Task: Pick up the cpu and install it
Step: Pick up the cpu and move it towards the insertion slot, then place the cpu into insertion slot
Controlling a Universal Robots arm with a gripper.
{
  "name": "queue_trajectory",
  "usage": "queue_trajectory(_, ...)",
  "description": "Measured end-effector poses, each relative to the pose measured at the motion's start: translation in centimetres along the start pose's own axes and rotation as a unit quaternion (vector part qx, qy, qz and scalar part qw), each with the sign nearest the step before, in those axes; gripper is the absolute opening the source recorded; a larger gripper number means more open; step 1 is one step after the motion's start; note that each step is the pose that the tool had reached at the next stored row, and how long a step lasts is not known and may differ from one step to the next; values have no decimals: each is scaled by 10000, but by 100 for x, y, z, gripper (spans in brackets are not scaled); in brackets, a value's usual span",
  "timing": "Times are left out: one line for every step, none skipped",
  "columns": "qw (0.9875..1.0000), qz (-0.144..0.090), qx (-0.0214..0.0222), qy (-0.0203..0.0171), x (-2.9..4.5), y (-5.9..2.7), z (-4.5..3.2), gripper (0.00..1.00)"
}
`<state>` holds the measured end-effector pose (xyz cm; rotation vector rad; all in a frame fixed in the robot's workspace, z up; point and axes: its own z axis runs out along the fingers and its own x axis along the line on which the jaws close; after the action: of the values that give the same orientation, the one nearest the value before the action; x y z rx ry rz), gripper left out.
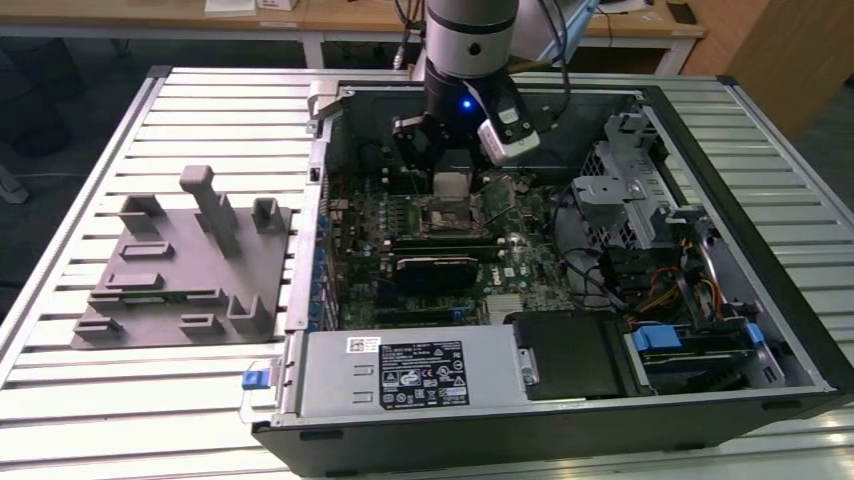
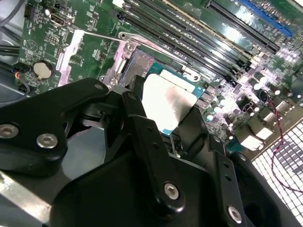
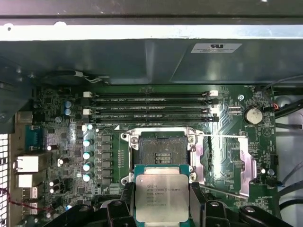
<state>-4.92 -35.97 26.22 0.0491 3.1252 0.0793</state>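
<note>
Now my gripper [image 3: 162, 191] pinches the cpu [image 3: 162, 198] by two edges, held flat beside the open socket [image 3: 158, 151] so both squares line up. I think it's not sitting in.

Beyond the far edge of a ribbed silvery metal table [image 1: 200, 120] stands a pale wooden desk [image 1: 347, 22] on white legs [image 1: 314, 48], with white papers [image 1: 230, 6] on top. A dark floor [image 1: 94, 100] borders the table on the exterior view's left; a brown wooden panel [image 1: 787, 55] rises past its far corner on the exterior view's right.

cpu [image 3: 161, 196]: silvery square, teal rim, level, gripped, near open socket [image 3: 160, 152].
</note>
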Motion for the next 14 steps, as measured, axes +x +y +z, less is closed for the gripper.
queue_trajectory(10000, 0, 1, 0, 0, 0, 1, 54)
queue_trajectory(10000, 0, 1, 1, 0, 0, 1, 54)
queue_trajectory(10000, 0, 1, 0, 0, 0, 1, 54)
queue_trajectory(10000, 0, 0, 0, -1, 0, 4, 54)
queue_trajectory(10000, 0, 0, 0, -1, 0, 5, 54)
queue_trajectory(10000, 0, 0, 0, -1, 0, 5, 54)
queue_trajectory(10000, 0, 0, 0, -1, 0, 5, 54)
queue_trajectory(10000, 0, 0, 0, -1, 0, 5, 54)
queue_trajectory(10000, 0, 0, 0, -1, 0, 6, 54)
queue_trajectory(10000, 0, 0, 0, -1, 0, 6, 54)
queue_trajectory(10000, 0, 0, 0, -1, 0, 6, 54)
queue_trajectory(10000, 0, 0, 0, -1, 0, 6, 54)
queue_trajectory(10000, 0, 0, 0, -1, 0, 6, 54)
queue_trajectory(10000, 0, 0, 0, -1, 0, 6, 54)
